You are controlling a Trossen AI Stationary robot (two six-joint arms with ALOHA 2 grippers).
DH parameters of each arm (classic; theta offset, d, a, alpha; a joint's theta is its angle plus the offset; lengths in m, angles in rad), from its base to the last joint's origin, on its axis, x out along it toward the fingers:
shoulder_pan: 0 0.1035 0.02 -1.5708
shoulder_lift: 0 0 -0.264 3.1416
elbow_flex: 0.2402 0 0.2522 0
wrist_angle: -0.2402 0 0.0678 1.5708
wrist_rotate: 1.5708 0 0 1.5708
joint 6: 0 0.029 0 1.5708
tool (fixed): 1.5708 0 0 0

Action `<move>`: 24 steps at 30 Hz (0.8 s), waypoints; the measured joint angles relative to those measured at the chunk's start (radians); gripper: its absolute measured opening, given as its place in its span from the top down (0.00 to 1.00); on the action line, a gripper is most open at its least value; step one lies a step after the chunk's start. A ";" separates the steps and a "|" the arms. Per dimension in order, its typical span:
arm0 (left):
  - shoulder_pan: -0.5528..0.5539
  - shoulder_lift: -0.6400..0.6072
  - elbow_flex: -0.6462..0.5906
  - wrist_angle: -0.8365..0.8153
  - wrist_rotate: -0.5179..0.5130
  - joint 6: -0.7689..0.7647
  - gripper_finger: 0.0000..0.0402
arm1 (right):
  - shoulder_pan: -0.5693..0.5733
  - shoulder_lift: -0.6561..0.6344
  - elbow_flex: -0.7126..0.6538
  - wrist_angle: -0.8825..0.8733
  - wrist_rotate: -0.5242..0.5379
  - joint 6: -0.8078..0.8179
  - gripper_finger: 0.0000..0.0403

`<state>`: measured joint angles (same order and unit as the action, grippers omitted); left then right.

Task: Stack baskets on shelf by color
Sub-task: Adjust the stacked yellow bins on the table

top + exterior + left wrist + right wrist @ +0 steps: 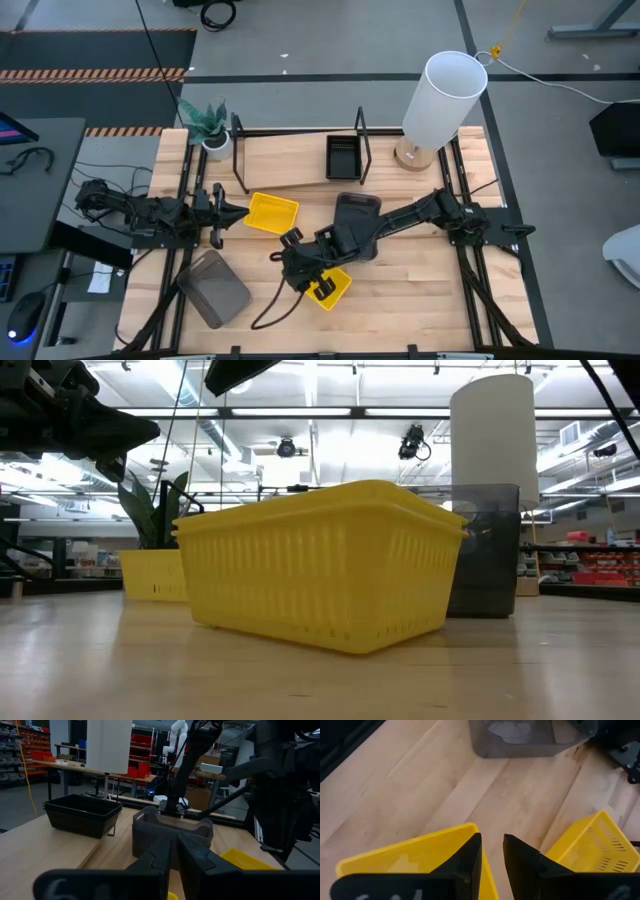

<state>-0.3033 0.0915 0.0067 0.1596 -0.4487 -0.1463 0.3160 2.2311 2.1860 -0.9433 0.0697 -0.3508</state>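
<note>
Yellow baskets lie scattered across the table: one (272, 212) sits just ahead of the left gripper (232, 211), whose fingers are drawn nearly together and hold nothing we can see. A second yellow basket (333, 286) rests under the right gripper (318, 288), near the table's front. That gripper's fingers (470, 857) stand a narrow gap apart over the basket's rim; whether they actually pinch it, we cannot tell. A black basket (342, 157) sits in a bay of the shelf (290, 160). One grey basket (214, 288) lies front-left, another (356, 208) at mid-table beneath the right arm.
</note>
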 joint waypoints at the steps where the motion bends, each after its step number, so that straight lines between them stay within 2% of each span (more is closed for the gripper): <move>1: 0.000 0.000 0.000 0.000 0.000 0.000 0.91 | -0.003 0.000 0.000 0.000 -0.001 0.000 0.79; 9: 0.000 0.000 0.000 0.000 0.000 0.000 0.93 | -0.011 0.000 0.000 0.006 -0.012 0.011 0.79; 15: 0.000 0.000 0.000 0.000 0.000 0.000 0.91 | 0.023 0.000 0.000 -0.052 -0.101 0.042 0.79; 20: 0.000 0.000 0.000 0.000 0.000 0.000 0.92 | 0.076 0.011 -0.039 -0.097 -0.023 0.059 0.79; 24: 0.000 0.000 0.000 0.000 0.000 0.000 0.93 | 0.094 0.011 -0.073 -0.070 -0.011 0.107 0.79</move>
<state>-0.3035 0.0914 0.0071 0.1596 -0.4488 -0.1463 0.4095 2.2425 2.1127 -1.0135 0.0591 -0.2438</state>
